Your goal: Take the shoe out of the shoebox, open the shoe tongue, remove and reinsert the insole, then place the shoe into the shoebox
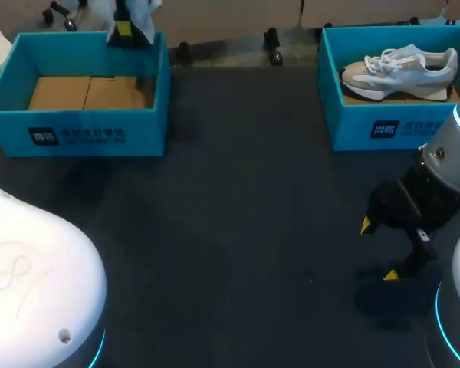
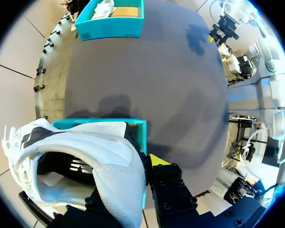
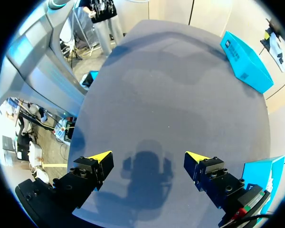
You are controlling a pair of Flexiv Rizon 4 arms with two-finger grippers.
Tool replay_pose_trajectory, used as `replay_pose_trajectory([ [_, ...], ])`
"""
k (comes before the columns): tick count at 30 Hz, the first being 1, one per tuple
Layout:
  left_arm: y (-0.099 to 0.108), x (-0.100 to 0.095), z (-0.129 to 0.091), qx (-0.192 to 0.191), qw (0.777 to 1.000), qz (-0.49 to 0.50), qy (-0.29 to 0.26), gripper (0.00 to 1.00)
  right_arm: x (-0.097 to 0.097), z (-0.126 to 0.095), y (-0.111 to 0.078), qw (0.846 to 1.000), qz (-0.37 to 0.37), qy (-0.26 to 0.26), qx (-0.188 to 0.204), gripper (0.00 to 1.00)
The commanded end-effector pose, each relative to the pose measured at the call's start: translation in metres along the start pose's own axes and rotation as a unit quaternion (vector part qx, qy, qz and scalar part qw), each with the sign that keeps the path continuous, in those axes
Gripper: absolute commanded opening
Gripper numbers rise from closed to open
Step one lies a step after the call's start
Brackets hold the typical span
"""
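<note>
Head view, nearest you first: your right jaws hang low over the counter at the near right. They are spread wide with nothing between them, and the right wrist view confirms bare counter between the two yellow tips.

Far left stands the left shoebox, and only its cardboard lining shows inside. Your left jaws are up at its far rim, closed on the white shoe. In the left wrist view the shoe's wall sits between the fingers, with one yellow tip outside it and the other hidden inside. The shoe is raised above the box and touches nothing else that you can see.

Far right, the right shoebox holds a second shoe sitting upright on its sole, untouched.

I'd judge the take-out step as good as done, since the white shoe is clear of its box but not yet down on the counter. Everything after that looks to be ahead of you: opening the tongue, pulling and refitting the insole, and returning the shoe. I cannot tell from these views whether the insole is seated.
</note>
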State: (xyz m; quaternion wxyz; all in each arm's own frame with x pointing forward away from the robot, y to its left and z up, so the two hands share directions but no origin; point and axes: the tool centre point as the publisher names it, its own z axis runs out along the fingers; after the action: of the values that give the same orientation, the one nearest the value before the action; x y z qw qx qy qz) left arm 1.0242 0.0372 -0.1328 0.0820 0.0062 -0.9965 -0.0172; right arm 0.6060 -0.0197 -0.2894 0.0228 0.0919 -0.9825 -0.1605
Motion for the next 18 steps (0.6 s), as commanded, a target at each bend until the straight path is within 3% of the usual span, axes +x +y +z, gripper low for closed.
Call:
replay_pose_trajectory([
  [1,0.028,-0.027,-0.006,0.009,1.0,-0.001,0.029,0.0,0.001,0.001,-0.001,1.0,-0.001,-0.002,0.0,1.0],
  [8,0.075,-0.046,0.002,0.001,0.999,0.019,0.029,0.0,0.001,0.001,-0.001,1.0,-0.001,-0.002,0.0,1.0],
  [18,0.128,-0.037,0.023,0.002,0.995,0.099,0.014,0.0,0.001,0.001,-0.001,1.0,-0.001,-0.002,0.0,1.0],
])
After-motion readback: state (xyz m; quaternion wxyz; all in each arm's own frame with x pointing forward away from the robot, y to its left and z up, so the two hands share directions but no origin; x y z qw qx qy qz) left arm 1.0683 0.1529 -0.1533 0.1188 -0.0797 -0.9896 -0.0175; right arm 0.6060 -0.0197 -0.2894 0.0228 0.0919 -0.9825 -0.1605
